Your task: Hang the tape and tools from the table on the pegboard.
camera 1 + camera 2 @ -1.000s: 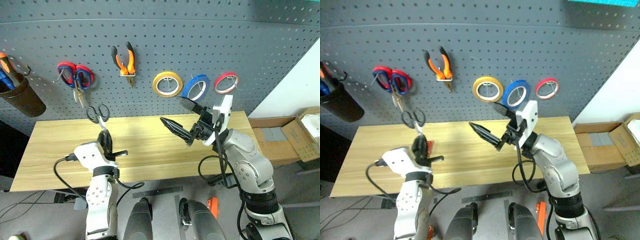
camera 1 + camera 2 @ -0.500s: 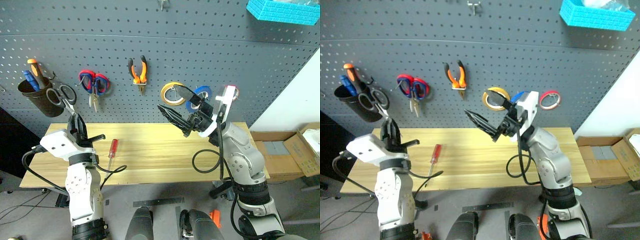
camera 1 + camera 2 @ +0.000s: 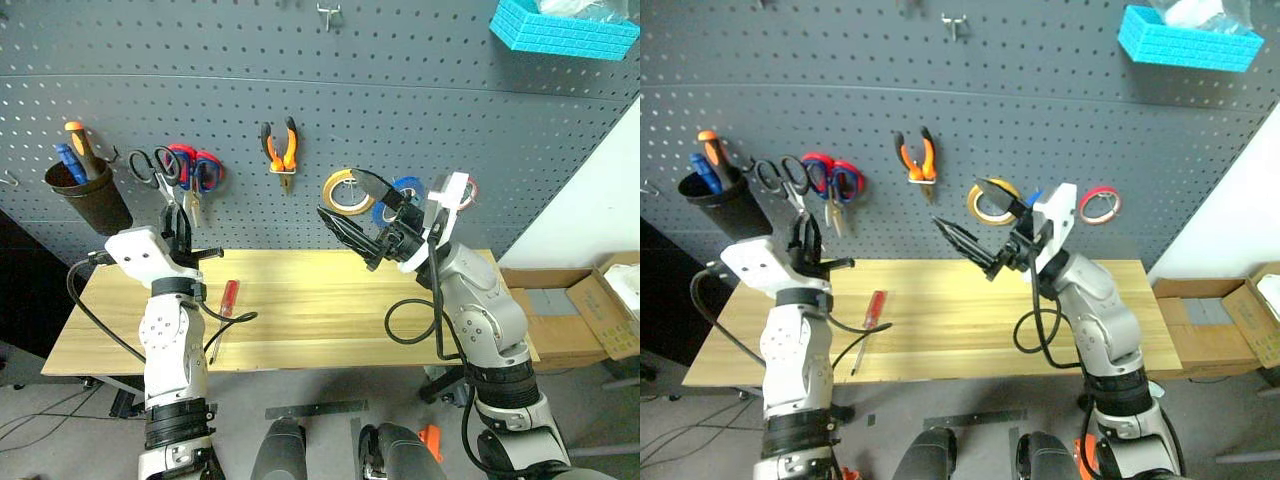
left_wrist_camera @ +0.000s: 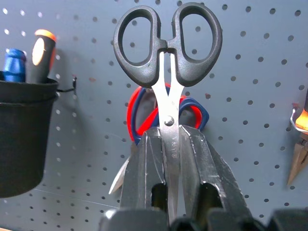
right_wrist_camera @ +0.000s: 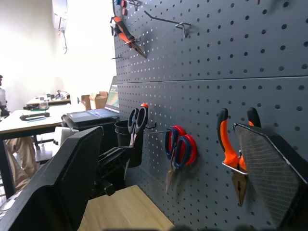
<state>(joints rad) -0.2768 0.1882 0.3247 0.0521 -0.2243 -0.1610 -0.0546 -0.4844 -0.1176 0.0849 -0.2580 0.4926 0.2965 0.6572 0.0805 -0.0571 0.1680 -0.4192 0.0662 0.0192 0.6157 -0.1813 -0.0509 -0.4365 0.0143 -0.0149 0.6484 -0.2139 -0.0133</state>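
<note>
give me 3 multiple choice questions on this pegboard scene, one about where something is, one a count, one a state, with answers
1. Where does the screwdriver lie?
A. on the table
B. in the black cup
C. on a pegboard hook

2. How many tape rolls hang on the pegboard?
A. one
B. two
C. three

3. What is the left gripper doing?
A. standing open with nothing in it
B. shut on the black scissors
C. shut on the pliers

Answers:
1. A, the red-handled screwdriver rests flat on the table, near the left arm.
2. C, a yellow roll, the blue tape partly behind the right gripper, and a red roll hang in a row.
3. B, its fingers clamp the blades of the black scissors, handles raised toward the board; the pliers already hang on a hook.
</note>
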